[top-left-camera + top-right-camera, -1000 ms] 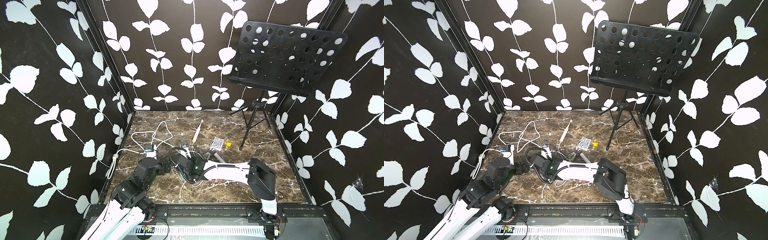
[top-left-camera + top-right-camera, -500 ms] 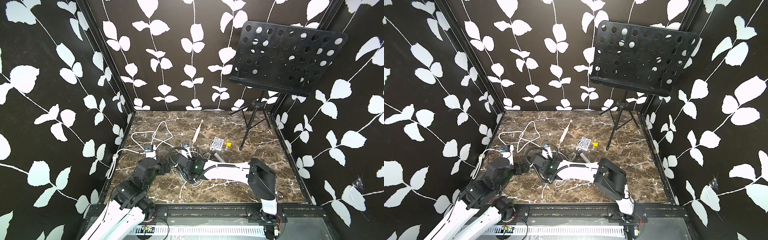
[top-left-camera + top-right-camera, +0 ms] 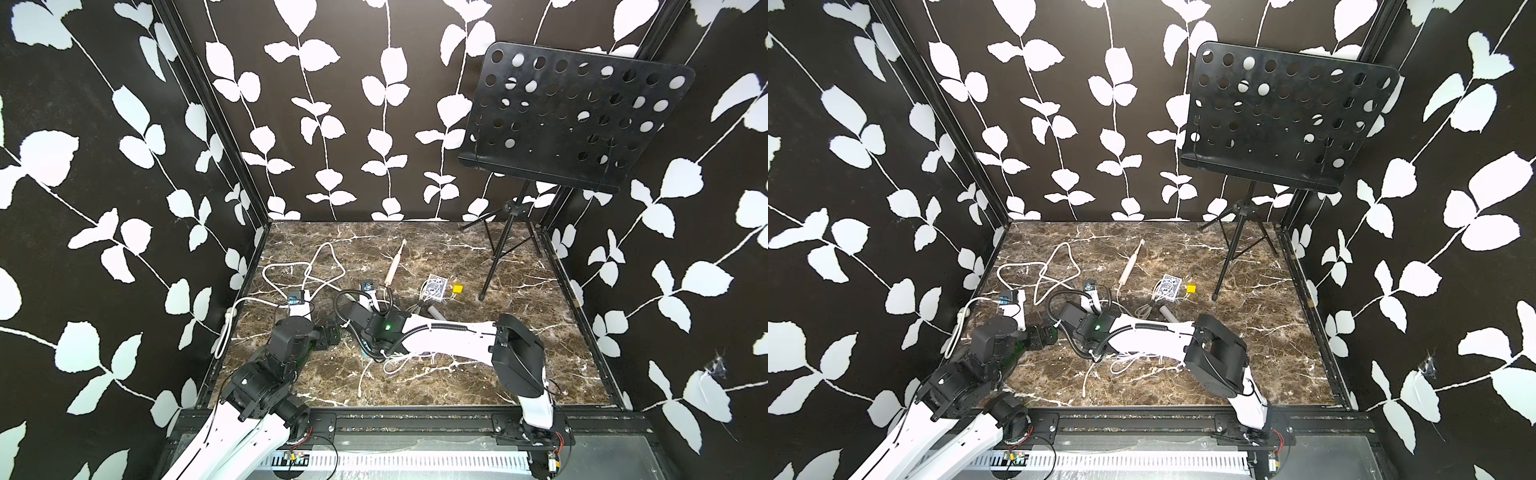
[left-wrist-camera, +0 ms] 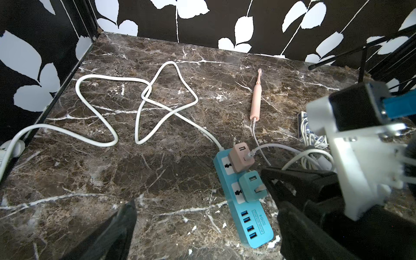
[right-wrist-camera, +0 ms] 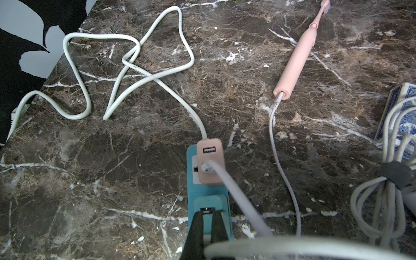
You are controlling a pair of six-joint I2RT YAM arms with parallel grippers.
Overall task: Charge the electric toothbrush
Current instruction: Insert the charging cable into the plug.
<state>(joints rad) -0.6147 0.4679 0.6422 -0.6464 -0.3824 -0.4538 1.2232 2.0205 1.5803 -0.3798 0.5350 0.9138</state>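
The right arm [image 3: 449, 338] lies stretched low over the tabletop [image 4: 101, 171] from the front right corner. Its white forearm is nearly level and its wrist faces the back wall. The right end effector [image 5: 207, 212] is pinched to a narrow slit, with both black fingertips set against the top of a teal adapter [image 4: 252, 186]. Whether they only press on it or nip something thin there, I cannot tell from these angles. The left arm [image 3: 257, 386] is folded back on itself at the front left corner. The left end effector [image 4: 207, 203] gapes wide and holds nothing, and one dark finger is near the USB end of the power strip [image 4: 245, 216].

The electric toothbrush [image 5: 292, 60] lies flat on the tabletop beyond the strip, toward the back wall. It is a slim, smooth, pale pink cylinder that tapers to a thin neck and a small head. A thin white charging cable [image 5: 273, 135] is seated in its base and runs back toward the arms. A similar white cable is plugged into the pink adapter [image 4: 240, 157], a round-cornered cube in the strip's end socket, next to the teal one.

The strip is a glossy teal bar with four blue USB ports. Its thick white cord [image 4: 139, 112] crosses itself in loose loops over the brown, white-veined marble surface.
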